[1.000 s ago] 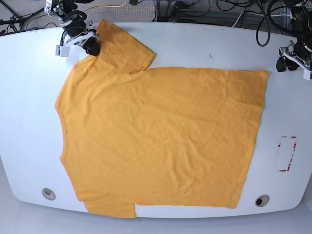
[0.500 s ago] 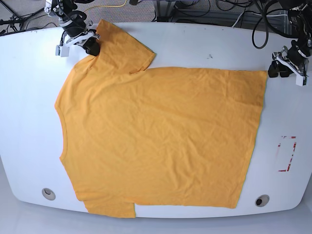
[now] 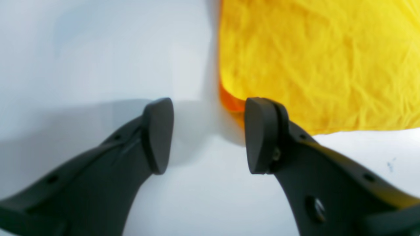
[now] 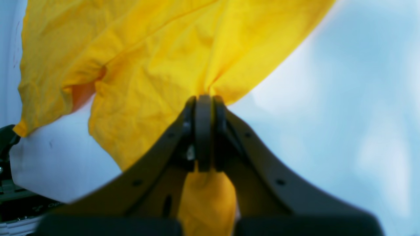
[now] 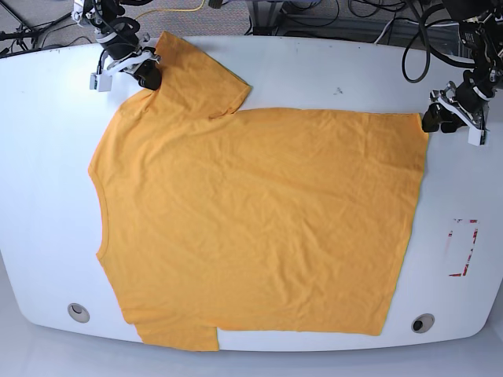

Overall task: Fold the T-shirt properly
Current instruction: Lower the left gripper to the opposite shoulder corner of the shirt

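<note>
T-shirt (image 5: 251,220) flat on table (image 5: 47,196) | cables (image 5: 346,23) behind, seemingly clear

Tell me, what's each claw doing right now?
Right gripper shut on T-shirt sleeve. Left gripper open at hem corner, not gripping. Shirt flat on table, nothing blocking.

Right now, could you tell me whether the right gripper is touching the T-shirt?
Touching. The right wrist view shows the right gripper with its jaws shut on a bunched fold of the T-shirt, the fabric passing between them.
</note>
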### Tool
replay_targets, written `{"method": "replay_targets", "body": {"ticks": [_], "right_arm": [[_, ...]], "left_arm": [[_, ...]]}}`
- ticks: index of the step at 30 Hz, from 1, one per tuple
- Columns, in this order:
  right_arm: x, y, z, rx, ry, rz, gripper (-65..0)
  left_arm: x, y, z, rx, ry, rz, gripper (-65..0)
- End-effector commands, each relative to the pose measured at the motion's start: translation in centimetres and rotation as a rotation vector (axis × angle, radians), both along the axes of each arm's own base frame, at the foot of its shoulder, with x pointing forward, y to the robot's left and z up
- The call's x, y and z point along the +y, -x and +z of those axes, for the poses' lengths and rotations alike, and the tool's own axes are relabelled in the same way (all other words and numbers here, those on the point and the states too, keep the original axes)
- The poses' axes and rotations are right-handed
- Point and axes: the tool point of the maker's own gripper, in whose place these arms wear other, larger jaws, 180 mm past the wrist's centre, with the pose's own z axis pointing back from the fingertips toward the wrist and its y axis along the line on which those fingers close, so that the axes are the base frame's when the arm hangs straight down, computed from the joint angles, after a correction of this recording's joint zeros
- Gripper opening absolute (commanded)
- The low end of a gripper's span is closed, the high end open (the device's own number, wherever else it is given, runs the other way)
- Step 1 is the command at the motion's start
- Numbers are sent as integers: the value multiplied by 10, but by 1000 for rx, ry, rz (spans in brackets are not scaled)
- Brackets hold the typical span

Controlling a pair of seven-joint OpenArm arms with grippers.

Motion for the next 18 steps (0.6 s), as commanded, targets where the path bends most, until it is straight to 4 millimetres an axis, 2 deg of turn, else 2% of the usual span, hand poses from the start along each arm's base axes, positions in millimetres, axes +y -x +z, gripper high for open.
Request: {"method": "replay_targets", "body": {"ticks": [1,18], "right_arm": [[-3,2,1,9,14,11,-650],[-3,2,1,9,17,14,-649]], "left_arm": [[-1,13,-12,82,-22,-23,-317],[-15,5,-9,45,4,-31,-316]]}}
